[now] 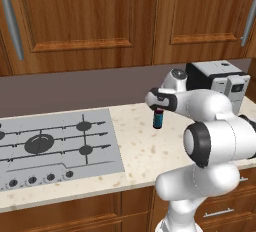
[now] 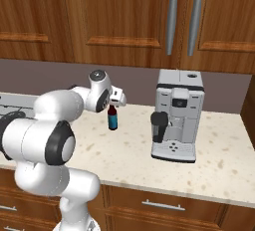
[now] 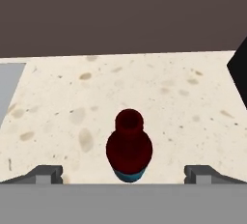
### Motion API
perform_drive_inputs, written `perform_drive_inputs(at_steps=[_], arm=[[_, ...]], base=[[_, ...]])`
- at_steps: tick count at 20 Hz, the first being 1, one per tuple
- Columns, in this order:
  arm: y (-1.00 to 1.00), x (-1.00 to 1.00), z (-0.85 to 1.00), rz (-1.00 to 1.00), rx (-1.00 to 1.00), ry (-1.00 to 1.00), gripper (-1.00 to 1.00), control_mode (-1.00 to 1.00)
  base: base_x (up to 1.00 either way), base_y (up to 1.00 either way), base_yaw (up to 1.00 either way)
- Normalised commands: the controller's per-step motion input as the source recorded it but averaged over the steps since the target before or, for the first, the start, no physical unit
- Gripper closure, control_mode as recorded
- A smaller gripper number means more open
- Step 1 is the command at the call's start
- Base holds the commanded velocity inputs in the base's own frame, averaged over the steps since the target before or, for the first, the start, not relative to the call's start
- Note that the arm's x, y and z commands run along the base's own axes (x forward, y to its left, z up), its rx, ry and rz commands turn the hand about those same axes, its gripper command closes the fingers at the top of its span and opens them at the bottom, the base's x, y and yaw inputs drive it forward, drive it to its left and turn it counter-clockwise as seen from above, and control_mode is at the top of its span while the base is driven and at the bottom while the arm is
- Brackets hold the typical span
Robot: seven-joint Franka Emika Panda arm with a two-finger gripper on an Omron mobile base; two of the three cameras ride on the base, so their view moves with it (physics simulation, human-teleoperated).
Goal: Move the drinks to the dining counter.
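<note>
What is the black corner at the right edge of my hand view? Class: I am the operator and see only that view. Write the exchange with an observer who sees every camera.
Observer: It is a silver and black coffee machine. It stands on the counter to the right of the short dark-red bottle, apart from it.
Operator: And the grey strip on the other side?
Observer: That is a grey stovetop with burners and a row of knobs, set into the same counter.
Operator: What is above the dark wall?
Observer: Wooden cabinet doors with long steel handles.
</note>
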Motion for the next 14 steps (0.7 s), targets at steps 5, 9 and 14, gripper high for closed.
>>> perform_drive_inputs(at_steps=[5, 9, 14], arm=[[0.00, 0.06, -0.07, 0.00, 0.00, 0.00, -1.00, -1.00], [0.00, 0.15, -0.02, 0.00, 0.00, 0.00, -1.00, -1.00], [0.00, 0.21, 0.00, 0.00, 0.00, 0.00, -1.00, -1.00]], base=[[0.00, 0.00, 0.00], [0.00, 0.00, 0.00], [0.00, 0.00, 0.00]])
